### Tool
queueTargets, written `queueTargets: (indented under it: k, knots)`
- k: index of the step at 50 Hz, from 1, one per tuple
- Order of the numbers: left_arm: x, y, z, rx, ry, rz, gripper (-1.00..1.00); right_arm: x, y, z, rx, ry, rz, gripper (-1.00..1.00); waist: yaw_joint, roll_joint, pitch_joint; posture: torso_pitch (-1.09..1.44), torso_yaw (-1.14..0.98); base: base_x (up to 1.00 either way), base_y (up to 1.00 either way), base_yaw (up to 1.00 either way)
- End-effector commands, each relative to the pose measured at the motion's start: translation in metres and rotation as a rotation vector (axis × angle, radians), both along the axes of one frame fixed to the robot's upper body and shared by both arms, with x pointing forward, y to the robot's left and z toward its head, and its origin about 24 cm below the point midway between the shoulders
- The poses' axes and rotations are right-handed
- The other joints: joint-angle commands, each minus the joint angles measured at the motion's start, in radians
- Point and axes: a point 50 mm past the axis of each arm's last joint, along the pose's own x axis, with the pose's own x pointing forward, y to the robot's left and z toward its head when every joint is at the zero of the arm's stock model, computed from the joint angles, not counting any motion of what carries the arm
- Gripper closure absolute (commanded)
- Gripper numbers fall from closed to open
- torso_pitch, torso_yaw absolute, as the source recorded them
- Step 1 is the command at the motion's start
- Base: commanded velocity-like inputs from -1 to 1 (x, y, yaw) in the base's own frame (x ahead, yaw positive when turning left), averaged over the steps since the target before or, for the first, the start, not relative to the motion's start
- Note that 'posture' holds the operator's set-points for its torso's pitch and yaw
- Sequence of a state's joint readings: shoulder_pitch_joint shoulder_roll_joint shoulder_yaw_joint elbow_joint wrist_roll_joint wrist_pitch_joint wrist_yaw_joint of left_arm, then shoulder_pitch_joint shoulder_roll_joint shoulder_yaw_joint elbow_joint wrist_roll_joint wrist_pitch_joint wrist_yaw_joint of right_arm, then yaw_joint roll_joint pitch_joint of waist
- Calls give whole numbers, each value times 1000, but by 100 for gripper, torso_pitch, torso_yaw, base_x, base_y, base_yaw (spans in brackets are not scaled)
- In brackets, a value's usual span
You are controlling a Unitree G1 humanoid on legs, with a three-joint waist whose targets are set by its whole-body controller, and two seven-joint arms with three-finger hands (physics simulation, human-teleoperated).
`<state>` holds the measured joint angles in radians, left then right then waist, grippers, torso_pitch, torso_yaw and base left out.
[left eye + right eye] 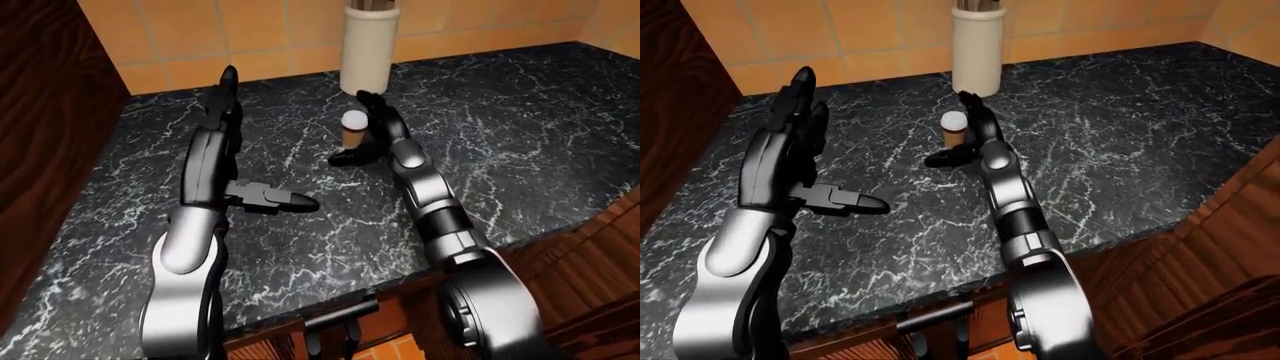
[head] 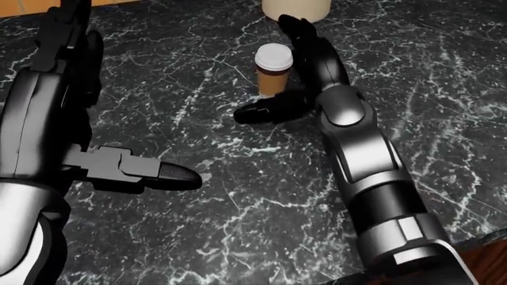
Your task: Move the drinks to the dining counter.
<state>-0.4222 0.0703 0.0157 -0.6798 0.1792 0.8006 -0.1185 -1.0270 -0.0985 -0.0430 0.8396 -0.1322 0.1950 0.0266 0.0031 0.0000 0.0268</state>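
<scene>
Standing on the marble counter (image 2: 238, 225), the lidded coffee cup (image 2: 273, 69) bears no readable label; right robot hand (image 2: 289, 83) spread beside it, left robot hand (image 2: 95, 119) spread, clear.

I see the small brown paper cup with white lid (image 1: 354, 129) at upper centre on black marble counter (image 1: 520, 127); my right hand (image 1: 367, 139) spread beside it, left hand (image 1: 235, 161) spread mid-left.

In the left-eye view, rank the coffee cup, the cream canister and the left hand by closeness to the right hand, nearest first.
1. Coffee cup: right beside the right hand, between its open fingers.
2. Cream canister: above the cup in the view, against the tiled wall.
3. Left hand: far across the dark marble counter, at the view's left.
</scene>
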Motion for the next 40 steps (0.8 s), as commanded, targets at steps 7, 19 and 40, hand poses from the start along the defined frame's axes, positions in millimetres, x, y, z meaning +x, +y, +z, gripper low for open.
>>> queueTargets:
  k: [7, 19, 40]
  knots:
    - [-4, -1, 12, 2, -83, -5, -100, 7, 2, 29, 2, -114, 2, -62, 0, 1, -29, 0, 0, 0, 0, 0]
    - [-5, -1, 10, 2, -80, -7, -100, 11, 2, 24, -32, -107, -24, -22, 1, 1, -30, 0, 0, 0, 0, 0]
    - [-6, 0, 9, 5, -82, -7, -100, 14, 0, 20, -57, -110, -84, 95, 3, 1, -33, 0, 0, 0, 0, 0]
